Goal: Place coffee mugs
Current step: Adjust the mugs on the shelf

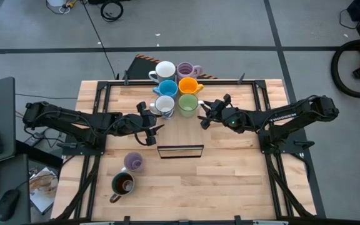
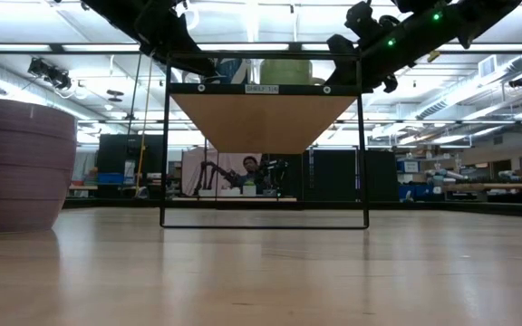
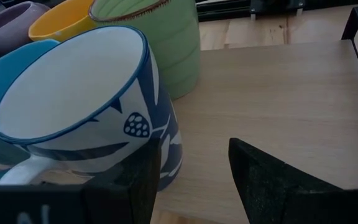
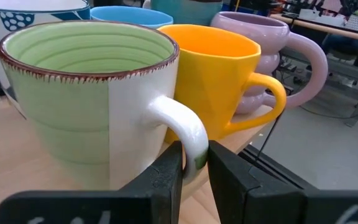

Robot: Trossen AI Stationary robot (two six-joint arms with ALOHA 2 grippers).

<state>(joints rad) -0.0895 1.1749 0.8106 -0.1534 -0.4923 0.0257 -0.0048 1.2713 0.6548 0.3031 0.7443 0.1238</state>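
Note:
Six mugs stand in two rows on a raised wooden shelf [image 2: 261,113]: white [image 1: 164,70], lilac [image 1: 186,70], blue [image 1: 166,87], orange [image 1: 188,85], white with blue pattern [image 1: 164,105] and green [image 1: 188,104]. My right gripper [image 1: 205,114] is at the green mug's handle, shut on it. My left gripper [image 1: 152,120] is open beside the patterned mug [image 3: 86,99], whose wall is next to one finger [image 3: 145,180]. A second lilac mug [image 1: 134,162] and the dark olive mug [image 1: 122,183] stand on the table, near left. My right gripper [image 4: 194,152] pinches the green mug's handle [image 4: 188,134] between its two fingers, low on the loop. The fingers come level from the table's right side. The mug stands upright on the shelf. My left gripper: whether its finger touches the patterned mug's wall, I cannot tell.
The shelf rests on a thin black frame [image 2: 166,145] over the table's middle. Bare wood lies on the shelf near the grippers [image 3: 278,81] and on the table's near right [image 1: 230,187]. The lilac mug [image 2: 16,163] looms close in the low view.

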